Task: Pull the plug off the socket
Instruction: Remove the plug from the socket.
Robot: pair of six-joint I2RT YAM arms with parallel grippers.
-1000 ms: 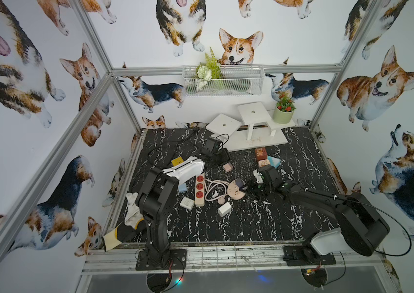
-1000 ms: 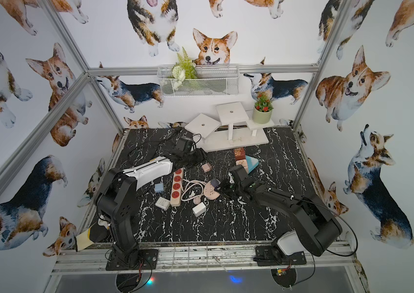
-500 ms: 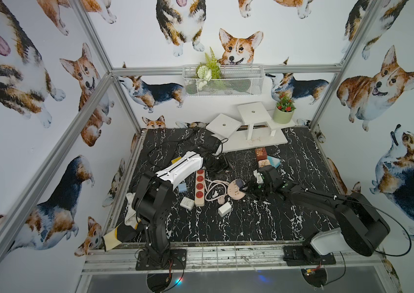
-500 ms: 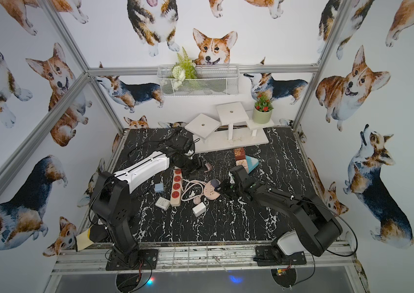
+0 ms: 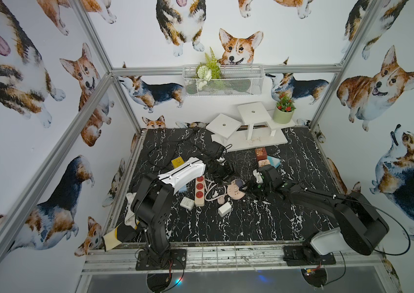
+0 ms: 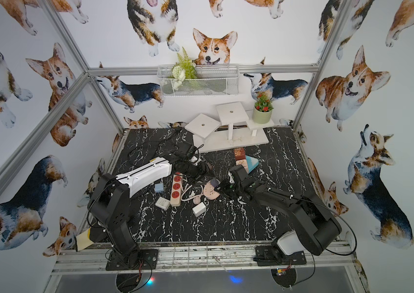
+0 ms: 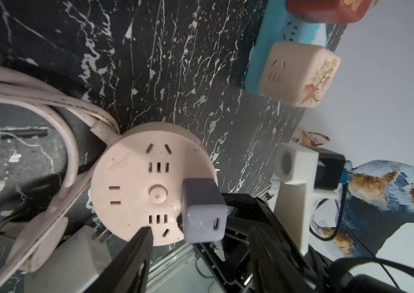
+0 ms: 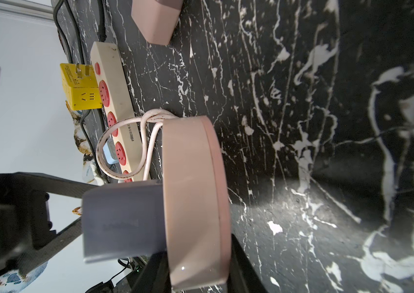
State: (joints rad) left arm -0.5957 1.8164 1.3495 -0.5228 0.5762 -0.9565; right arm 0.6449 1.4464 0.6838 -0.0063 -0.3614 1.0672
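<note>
Gripping socket [image 8: 193, 192], right gripper [image 8: 198, 276]; plug [image 8: 122, 223] prongs hidden

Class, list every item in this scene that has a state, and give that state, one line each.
grey plug, seated in the round socket
round socket, one outlet taken, rim clamped by the right gripper
right gripper, shut on the round socket
left gripper, open, holding nothing
yellow adapter, unplugged, prongs bare
power strip, visible outlets vacant
</note>
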